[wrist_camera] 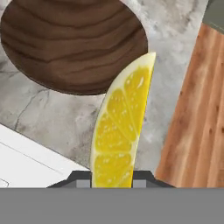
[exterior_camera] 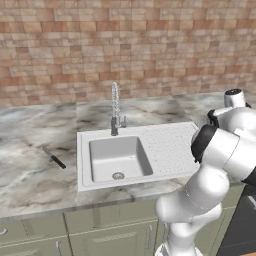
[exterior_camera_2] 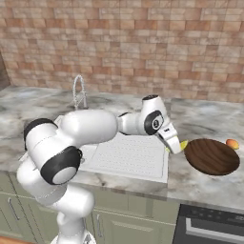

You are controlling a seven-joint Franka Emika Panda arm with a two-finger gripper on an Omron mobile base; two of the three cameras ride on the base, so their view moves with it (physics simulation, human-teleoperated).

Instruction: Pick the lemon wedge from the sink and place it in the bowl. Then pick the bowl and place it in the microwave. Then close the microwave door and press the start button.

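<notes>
My gripper (exterior_camera_2: pixel 176 146) is shut on the lemon wedge (exterior_camera_2: pixel 183 144), a bright yellow slice that juts out from between the fingertips (wrist_camera: pixel 142 179). It hangs over the marble counter just left of the dark brown wooden bowl (exterior_camera_2: pixel 212 156), level with its near rim. In the hand view the lemon wedge (wrist_camera: pixel 120 131) stands upright in the middle, with the bowl (wrist_camera: pixel 74 43) beyond it. The white sink (exterior_camera: pixel 165 145) lies behind the hand, its basin bare; its drainboard (exterior_camera_2: pixel 128 155) runs under my forearm. The microwave and its door are out of view.
A chrome coil faucet (exterior_camera: pixel 115 107) rises behind the sink. A dark knife (exterior_camera: pixel 55 158) lies on the counter to its left. A small orange fruit (exterior_camera_2: pixel 232 143) sits past the bowl. The counter's front edge and wooden floor (wrist_camera: pixel 197 109) run close beside the bowl.
</notes>
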